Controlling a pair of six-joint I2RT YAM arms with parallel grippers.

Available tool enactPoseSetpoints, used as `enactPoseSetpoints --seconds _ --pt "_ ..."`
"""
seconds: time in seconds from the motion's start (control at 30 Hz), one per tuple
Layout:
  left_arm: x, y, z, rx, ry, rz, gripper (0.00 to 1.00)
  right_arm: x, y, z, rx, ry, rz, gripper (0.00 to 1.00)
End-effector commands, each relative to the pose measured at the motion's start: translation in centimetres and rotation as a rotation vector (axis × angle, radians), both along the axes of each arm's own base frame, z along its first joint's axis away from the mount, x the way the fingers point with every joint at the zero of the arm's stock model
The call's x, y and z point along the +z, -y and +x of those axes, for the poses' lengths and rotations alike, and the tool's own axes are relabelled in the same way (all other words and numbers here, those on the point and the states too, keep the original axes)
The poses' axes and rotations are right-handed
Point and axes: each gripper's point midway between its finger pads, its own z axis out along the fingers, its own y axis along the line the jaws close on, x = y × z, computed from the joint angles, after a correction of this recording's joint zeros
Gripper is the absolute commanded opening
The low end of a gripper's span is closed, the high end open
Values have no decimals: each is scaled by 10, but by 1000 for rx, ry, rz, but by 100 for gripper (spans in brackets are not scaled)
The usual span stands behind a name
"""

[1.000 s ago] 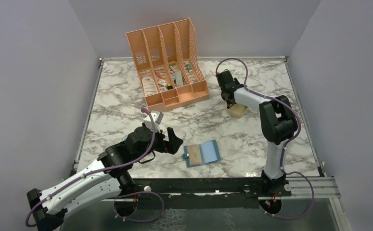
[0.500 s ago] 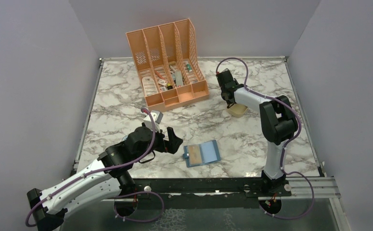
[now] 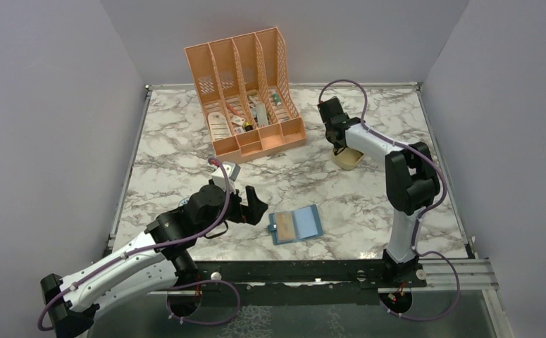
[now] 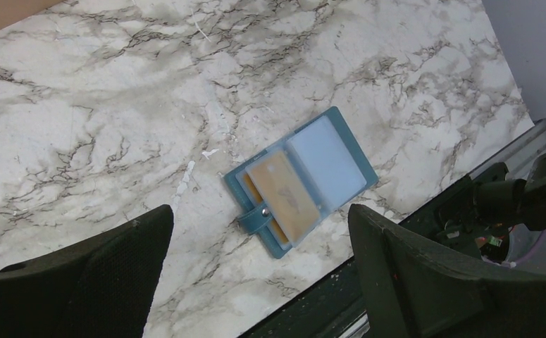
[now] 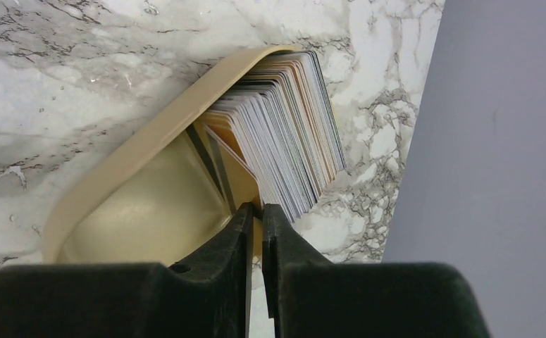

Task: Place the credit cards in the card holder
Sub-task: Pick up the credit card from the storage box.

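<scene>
The teal card holder (image 3: 295, 225) lies open near the table's front edge. A tan credit card (image 4: 282, 197) sits in its left pocket, and the right pocket (image 4: 326, 158) is pale blue. My left gripper (image 3: 250, 209) hovers open just left of the holder, and the holder shows between its fingers (image 4: 259, 211). Far right, a stack of credit cards (image 5: 291, 141) stands on edge in a tan tray (image 5: 136, 148). My right gripper (image 5: 256, 205) reaches down into that tray (image 3: 347, 162), its jaws pinched on the edge of an orange card (image 5: 245, 179) beside the stack.
A peach desk organizer (image 3: 245, 91) holding small items stands at the back centre. The grey back wall (image 5: 495, 141) rises some way behind the tray. The black front rail (image 4: 368, 296) runs just below the card holder.
My right gripper's jaws have closed in on the card in the tray, and its wrist has shifted slightly. The left arm and the card holder have stayed put.
</scene>
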Motion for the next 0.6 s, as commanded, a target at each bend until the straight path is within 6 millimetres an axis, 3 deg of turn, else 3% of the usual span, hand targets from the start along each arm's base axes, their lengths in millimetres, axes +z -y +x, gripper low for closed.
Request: enactPoseSetpoints --seconds 0.0,0.13,0.4,0.57 --pt "-10 -4 3 25 -16 29 96 33 -3 -3 -26 44 70 8" --pt "-11 -1 3 15 -29 41 94 37 -17 -16 -6 5 140 1" --pt "-27 11 -2 -21 -106 70 88 49 -56 -49 61 -58 346 1" --pt "-39 21 -6 -44 -163 66 83 64 -89 -76 93 -74 576 1"
